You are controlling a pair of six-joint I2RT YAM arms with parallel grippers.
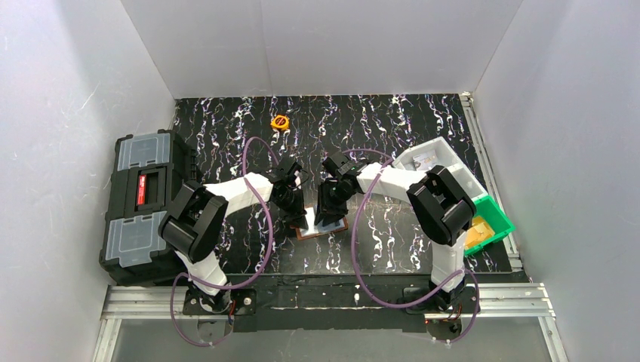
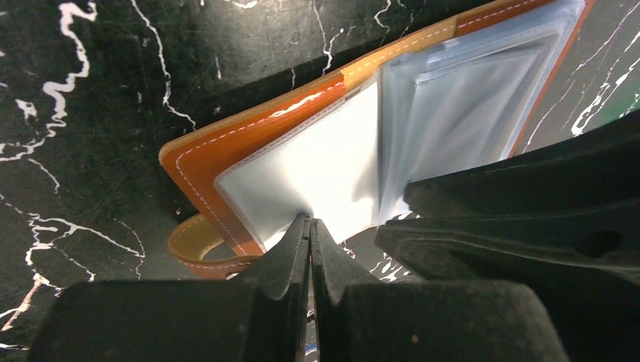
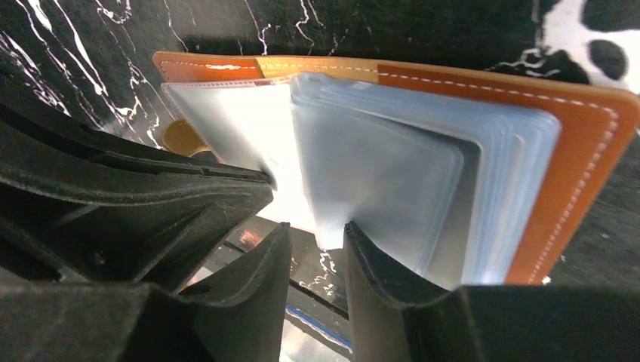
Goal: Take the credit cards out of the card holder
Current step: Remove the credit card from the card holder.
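The card holder (image 1: pixel 323 231) lies open on the black marbled table, brown leather (image 2: pixel 249 136) around shiny pale blue-grey pockets (image 3: pixel 377 166). No credit card face shows plainly; the cards are hidden in the pockets. My left gripper (image 2: pixel 311 222) is shut, its tips at the near edge of the left pocket leaf (image 2: pixel 317 166). I cannot tell if it pinches the leaf. My right gripper (image 3: pixel 318 230) is open, with a corner of a lifted pocket leaf (image 3: pixel 332 226) between its fingertips. In the top view the left gripper (image 1: pixel 298 215) and right gripper (image 1: pixel 330 215) stand side by side over the holder.
A black toolbox (image 1: pixel 143 204) with grey lids sits at the left edge. A white tray (image 1: pixel 438 162) and a green bin (image 1: pixel 494 226) are at the right. A small round orange object (image 1: pixel 280 121) lies at the back. White walls enclose the table.
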